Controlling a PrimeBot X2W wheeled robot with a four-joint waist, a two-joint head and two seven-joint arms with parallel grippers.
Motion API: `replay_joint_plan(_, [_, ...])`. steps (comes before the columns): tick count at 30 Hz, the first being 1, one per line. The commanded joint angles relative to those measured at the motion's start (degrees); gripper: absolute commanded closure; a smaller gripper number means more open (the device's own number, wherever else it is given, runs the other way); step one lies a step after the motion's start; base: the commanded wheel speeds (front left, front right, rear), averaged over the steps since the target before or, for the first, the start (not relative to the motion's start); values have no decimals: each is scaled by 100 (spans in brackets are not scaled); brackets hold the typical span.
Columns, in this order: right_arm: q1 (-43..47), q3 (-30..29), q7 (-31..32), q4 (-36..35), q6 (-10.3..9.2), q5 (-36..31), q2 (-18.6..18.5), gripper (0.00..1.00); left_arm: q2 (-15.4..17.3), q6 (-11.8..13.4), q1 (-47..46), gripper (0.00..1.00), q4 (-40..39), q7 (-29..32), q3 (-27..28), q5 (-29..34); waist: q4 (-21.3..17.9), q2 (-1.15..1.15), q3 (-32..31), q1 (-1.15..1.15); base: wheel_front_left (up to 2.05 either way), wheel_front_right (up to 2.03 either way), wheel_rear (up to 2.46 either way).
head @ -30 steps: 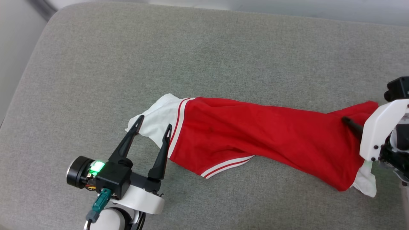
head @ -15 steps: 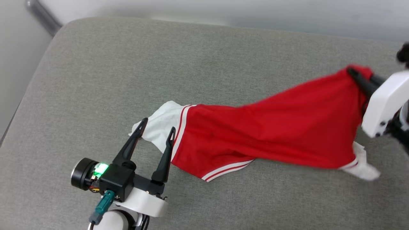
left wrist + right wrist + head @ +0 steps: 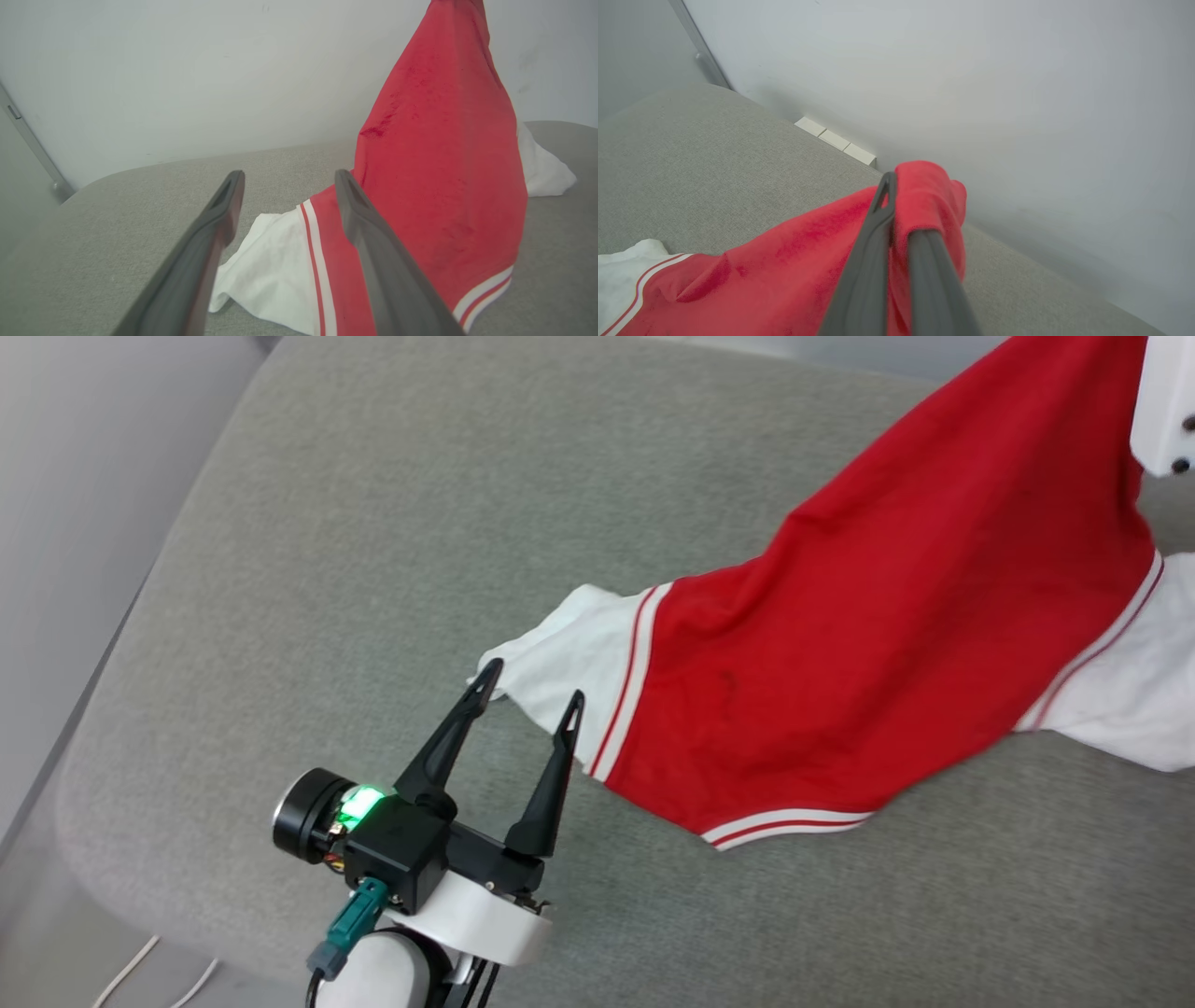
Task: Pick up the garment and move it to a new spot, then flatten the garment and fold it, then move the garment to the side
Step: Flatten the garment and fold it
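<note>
The garment [image 3: 887, 644] is a red jersey with white sleeves and striped trim. Its right end is pulled up off the grey cushion [image 3: 373, 523], while its left white sleeve [image 3: 569, 658] still lies on the cushion. My right gripper [image 3: 901, 205] is shut on a bunched red edge of the garment [image 3: 784, 280], and that arm's white casing [image 3: 1167, 411] shows at the head view's top right. My left gripper [image 3: 535, 681] stands open just in front of the left sleeve. In the left wrist view the open left gripper [image 3: 289, 175] frames the sleeve and the rising garment [image 3: 439, 177].
A pale wall [image 3: 971, 70] runs behind the cushion, with small white blocks [image 3: 836, 140] at its foot. The cushion's rounded left edge drops to the floor, where a white cable [image 3: 140, 971] lies. Bare cushion spreads left and behind the garment.
My right gripper has shut on the garment's right end and lifted it high off the cushion. The head camera has shifted. The left gripper stays open by the sleeve.
</note>
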Motion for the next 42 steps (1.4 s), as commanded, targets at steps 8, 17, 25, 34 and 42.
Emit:
replay_joint_plan(8, [-879, 761, -879, 2064, -2, -500, -368, 100, -189, -78, -219, 0, 109, -14, -138, -17, 696, 0, 441, 0, 0, 0, 0])
replay_joint_plan(17, [-957, 1365, -1482, 3478, -3, -197, -299, 0, -241, -114, -209, 0, 223, -14, 6, 19, 646, 0, 276, 0, 0, 0, 0])
replay_joint_plan(25, [-724, 1860, -2365, 3556, -3, 661, -261, 0, -132, -89, -91, 0, 322, -14, 384, 54, 131, 0, -153, 0, 0, 0, 0])
replay_joint_plan(34, [4, 1869, -3669, 2847, -3, 1459, -422, 0, 36, -36, 157, 0, 257, -14, 992, -68, -643, 0, -722, 0, 0, 0, 0])
replay_joint_plan(42, [1392, 1145, -4469, 1678, -2, 1761, -585, 0, 104, -43, 461, 0, 116, -14, 1426, -156, -1255, 0, -1014, 0, 0, 0, 0])
